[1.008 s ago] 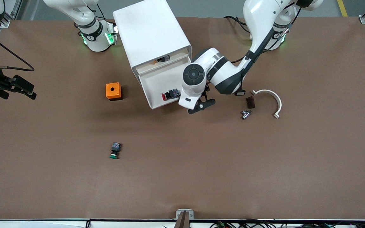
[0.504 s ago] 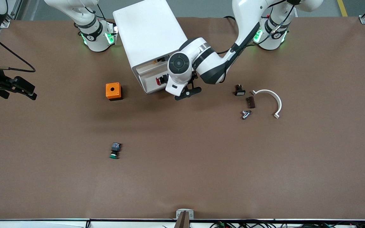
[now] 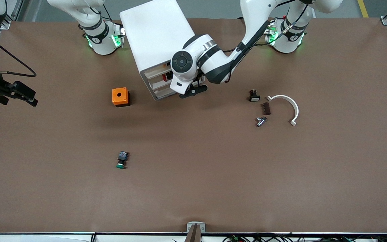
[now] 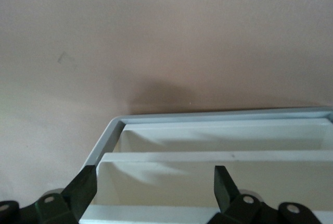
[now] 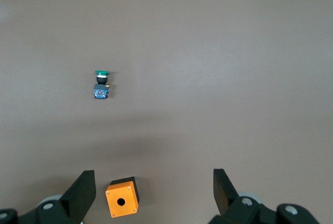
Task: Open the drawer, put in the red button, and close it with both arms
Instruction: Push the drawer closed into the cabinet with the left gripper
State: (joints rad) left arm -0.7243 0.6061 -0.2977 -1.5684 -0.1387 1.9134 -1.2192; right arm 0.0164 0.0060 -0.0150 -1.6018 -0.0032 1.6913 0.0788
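Front view shows the left gripper (image 3: pixel 193 90), fingers spread and empty, against the nearly shut drawer (image 3: pixel 161 88), the right gripper (image 3: pixel 20 94) far off, spread.

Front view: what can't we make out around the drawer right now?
- Red button: only a sliver shows in the nearly shut drawer; the left arm's wrist covers the rest.
- Left pincer: wrist hides any contact with the drawer front.
- Left wrist view: button is out of frame.
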